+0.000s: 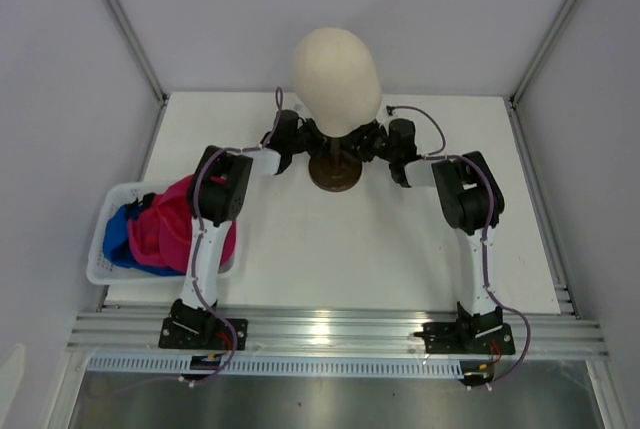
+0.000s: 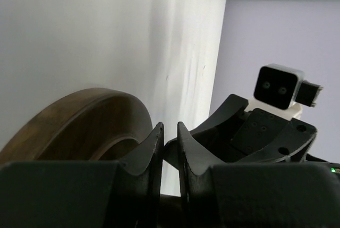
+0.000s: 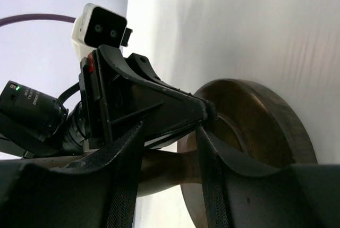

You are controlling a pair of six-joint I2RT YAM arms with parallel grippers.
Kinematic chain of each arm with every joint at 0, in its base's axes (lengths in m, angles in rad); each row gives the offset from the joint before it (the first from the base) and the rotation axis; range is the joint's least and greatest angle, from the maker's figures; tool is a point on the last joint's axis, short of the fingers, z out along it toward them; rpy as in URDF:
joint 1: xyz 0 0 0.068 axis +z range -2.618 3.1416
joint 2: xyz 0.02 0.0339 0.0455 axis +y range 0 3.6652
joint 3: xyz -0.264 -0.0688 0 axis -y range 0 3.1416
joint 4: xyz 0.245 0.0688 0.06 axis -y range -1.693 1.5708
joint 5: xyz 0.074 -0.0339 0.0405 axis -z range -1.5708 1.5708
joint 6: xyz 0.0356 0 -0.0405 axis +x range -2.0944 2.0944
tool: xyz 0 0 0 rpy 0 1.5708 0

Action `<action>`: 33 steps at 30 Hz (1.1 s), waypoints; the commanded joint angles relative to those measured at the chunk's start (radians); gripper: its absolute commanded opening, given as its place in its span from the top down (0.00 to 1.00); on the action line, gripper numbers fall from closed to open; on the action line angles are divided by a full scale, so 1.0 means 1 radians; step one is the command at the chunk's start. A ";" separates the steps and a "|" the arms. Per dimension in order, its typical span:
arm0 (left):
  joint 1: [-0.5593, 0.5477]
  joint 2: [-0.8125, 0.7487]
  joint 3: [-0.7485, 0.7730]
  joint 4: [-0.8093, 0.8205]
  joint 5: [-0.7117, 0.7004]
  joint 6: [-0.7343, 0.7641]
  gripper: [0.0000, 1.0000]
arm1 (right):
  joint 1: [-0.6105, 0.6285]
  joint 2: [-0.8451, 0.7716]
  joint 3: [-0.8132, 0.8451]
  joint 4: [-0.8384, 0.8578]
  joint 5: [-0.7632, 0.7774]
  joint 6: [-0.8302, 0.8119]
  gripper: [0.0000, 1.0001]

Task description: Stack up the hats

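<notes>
The hats lie heaped in the white mesh basket (image 1: 108, 201) at the left edge: a magenta-pink cap (image 1: 165, 224) on top and a royal blue cap (image 1: 118, 234) beneath it. Both grippers are far from them, under the cream mannequin head (image 1: 335, 67). My left gripper (image 1: 300, 144) (image 2: 169, 129) is shut to a thin slit and empty, beside the brown stand (image 2: 79, 127). My right gripper (image 1: 375, 144) (image 3: 169, 129) is partly shut, its fingers around the stand's stem (image 3: 170, 172) from the other side.
The mannequin's round brown base (image 1: 335, 174) (image 3: 260, 116) stands at the back centre of the white table. The two grippers face each other closely across the stem. White walls enclose the table on three sides.
</notes>
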 commanded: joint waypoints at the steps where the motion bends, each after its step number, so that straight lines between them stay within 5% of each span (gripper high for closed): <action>1: -0.033 -0.135 -0.144 0.108 0.041 0.019 0.82 | 0.062 -0.128 -0.120 0.042 0.033 0.013 0.53; 9: -0.048 -0.272 -0.310 0.129 0.040 0.066 0.82 | 0.113 -0.257 -0.312 0.041 0.096 -0.018 0.53; 17: -0.053 -0.361 -0.375 -0.023 -0.004 0.163 0.83 | 0.122 -0.334 -0.401 0.015 0.113 -0.045 0.52; 20: -0.050 -0.399 -0.370 -0.115 -0.051 0.212 0.80 | 0.116 -0.346 -0.398 -0.039 0.113 -0.082 0.44; 24: -0.022 -0.437 -0.349 -0.241 -0.104 0.261 0.63 | 0.082 -0.380 -0.363 -0.159 0.119 -0.156 0.24; 33: 0.150 -0.646 -0.441 -0.330 -0.096 0.314 0.32 | -0.132 -0.508 -0.380 -0.306 0.014 -0.180 0.13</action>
